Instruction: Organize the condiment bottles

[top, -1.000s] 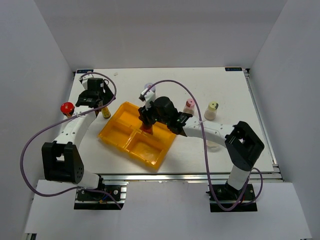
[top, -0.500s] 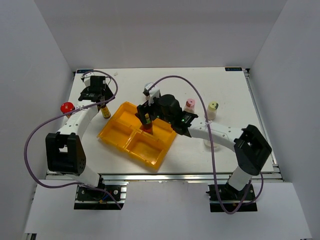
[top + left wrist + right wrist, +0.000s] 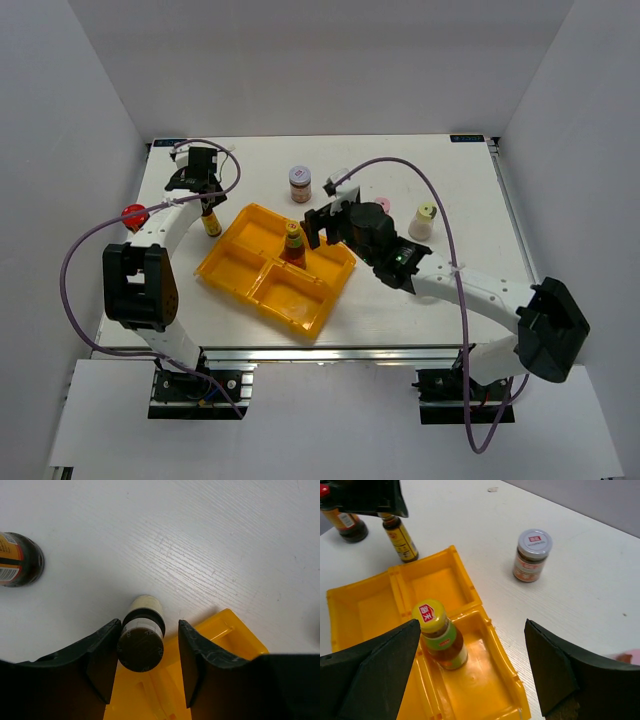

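— Left gripper [image 3: 147, 630] first: how does it stand?

— Its fingers are spread, one on each side of the slim dark sauce bottle with a yellow label [image 3: 141, 647]. A sliver of gap shows between the cap and one finger, so nothing is pinched. That bottle stands upright on the white table [image 3: 200, 540], just beside a corner of the yellow plastic four-compartment tray [image 3: 225, 630], outside it.

— And the right gripper [image 3: 472, 630]?

— Spread wide, holding nothing. It hovers over the tray's right side, close to the squat bottle of reddish sauce with a yellow cap [image 3: 437, 640]. That one stands upright inside a compartment on the tray's far side, the one nearer the right arm, close against a divider.

— Where are the other bottles?

— All on the table, outside the tray. The dark bottle with a round red cap [image 3: 133, 214] stands left of the slim one, near it but apart. The small brown jar with a silver-purple lid [image 3: 300, 183] stands beyond the tray's far corner, upright. The pale bottle with a pink cap [image 3: 380, 200] is mostly hidden behind the right arm; only its top shows. The white bottle with a pale-green cap [image 3: 424, 222] stands to the right of the pink one, apart from it.
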`<state>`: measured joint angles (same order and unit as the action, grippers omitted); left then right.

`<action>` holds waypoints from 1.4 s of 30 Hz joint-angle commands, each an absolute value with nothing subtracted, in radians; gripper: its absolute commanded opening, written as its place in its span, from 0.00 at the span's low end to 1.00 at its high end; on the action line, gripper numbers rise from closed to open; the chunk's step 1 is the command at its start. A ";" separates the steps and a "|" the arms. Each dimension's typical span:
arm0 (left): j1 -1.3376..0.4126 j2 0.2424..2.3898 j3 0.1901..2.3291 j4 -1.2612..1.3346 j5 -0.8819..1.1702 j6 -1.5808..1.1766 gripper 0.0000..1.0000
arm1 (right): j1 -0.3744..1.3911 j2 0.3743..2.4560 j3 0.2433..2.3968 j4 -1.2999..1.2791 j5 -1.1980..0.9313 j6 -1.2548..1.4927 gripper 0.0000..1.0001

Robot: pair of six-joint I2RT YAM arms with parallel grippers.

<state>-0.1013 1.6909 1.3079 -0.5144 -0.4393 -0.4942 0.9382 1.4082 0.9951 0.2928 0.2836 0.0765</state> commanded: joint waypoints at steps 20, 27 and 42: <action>-0.100 1.617 1.446 -0.555 -0.399 -0.463 0.00 | 0.943 1.123 0.787 0.265 0.589 0.121 0.89; -0.150 1.479 1.496 -0.515 -0.215 -0.425 0.00 | 0.942 1.022 0.724 0.258 0.647 0.163 0.89; -0.590 1.316 1.546 -0.463 -0.103 -0.282 0.00 | 0.942 0.871 0.640 0.227 0.652 0.222 0.89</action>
